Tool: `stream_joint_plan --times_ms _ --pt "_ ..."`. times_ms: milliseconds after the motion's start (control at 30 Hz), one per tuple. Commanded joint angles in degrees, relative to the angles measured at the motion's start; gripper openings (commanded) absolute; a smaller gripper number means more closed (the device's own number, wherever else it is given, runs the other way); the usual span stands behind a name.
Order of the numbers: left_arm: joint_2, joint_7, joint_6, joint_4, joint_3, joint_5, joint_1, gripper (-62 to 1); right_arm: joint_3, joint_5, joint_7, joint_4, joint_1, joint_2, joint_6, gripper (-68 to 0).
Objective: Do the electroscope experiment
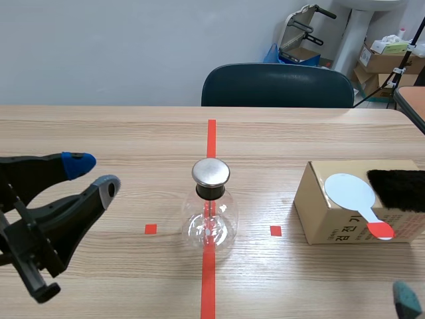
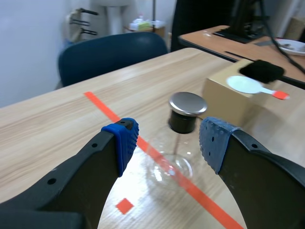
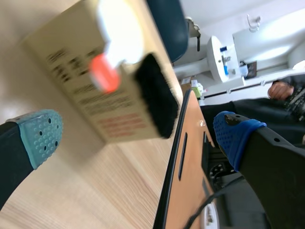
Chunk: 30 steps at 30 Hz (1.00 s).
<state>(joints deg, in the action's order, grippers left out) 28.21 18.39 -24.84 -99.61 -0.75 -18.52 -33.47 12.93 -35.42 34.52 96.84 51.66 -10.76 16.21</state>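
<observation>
Black fur (image 1: 398, 191) cut off at edge, white paddle (image 3: 116, 43) blurred

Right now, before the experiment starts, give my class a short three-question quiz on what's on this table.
1. True or false: the white paddle lies on the box.
2. Which stands on the long red tape line? A the flask, B the box, C the paddle.
3. Fill in: the left gripper has its fingers ____.
Key: 1 true; 2 A; 3 open.

Glass electroscope (image 1: 210, 212) is standing upright on the red line (image 1: 211, 136).
White red-handled paddle (image 1: 352, 193) and black fur pad (image 1: 397, 190) are lying side by side atop the cardboard box (image 1: 325, 222).
</observation>
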Motion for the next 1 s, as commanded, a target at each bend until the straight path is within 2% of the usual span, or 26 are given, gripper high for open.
stream_joint_plan --times_ms 0,167,367,467,600,700,800,867,967 --pt "-1.25 -0.13 0.13 -1.44 -0.87 -0.61 0.02 -29.7 1.29 2.93 0.02 3.28 -0.15 -0.68 -1.97 0.4" --pt "-5.6 -4.59 0.11 -2.51 -4.87 -0.52 0.15 -29.6 3.21 13.68 -6.27 12.26 -0.11 -1.44 -13.11 0.4" --pt "-9.33 -9.09 0.07 -3.48 -7.78 0.68 0.17 -29.6 3.06 20.52 -16.92 21.18 -1.51 -1.49 -28.37 0.4" --pt "-11.37 -9.27 0.07 -3.98 -8.41 3.61 0.22 -29.6 1.44 24.65 -23.39 23.76 -3.1 -2.47 -31.12 0.4" --pt "-13.03 -9.01 0.09 -4.44 -8.41 7.37 0.33 -29.6 -1.33 28.81 -31.04 25.33 -5.53 -4.02 -31.15 0.4" --pt "-13.05 -7.8 0.31 -4.44 -8.07 7.61 0.31 -29.6 -3.02 30.38 -34.8 25.44 -7.41 -4.15 -31.56 0.4" --pt "-12.74 -5.09 1.57 -4.44 -6.01 5.77 0.09 -29.6 -3.58 32.06 -37.68 25.49 -8.37 -4.15 -36.33 0.4" --pt "-12.76 -4.02 3.65 -4.44 -3.89 5.97 -0.02 -29.6 -3.56 33.18 -38.14 25.49 -8.52 -4.15 -38.88 0.4" --pt "-12.74 -4.0 9.55 -4.44 -0.63 7.91 -0.17 -29.6 -3.56 34.64 -38.05 25.49 -8.52 -4.15 -43.32 0.4"
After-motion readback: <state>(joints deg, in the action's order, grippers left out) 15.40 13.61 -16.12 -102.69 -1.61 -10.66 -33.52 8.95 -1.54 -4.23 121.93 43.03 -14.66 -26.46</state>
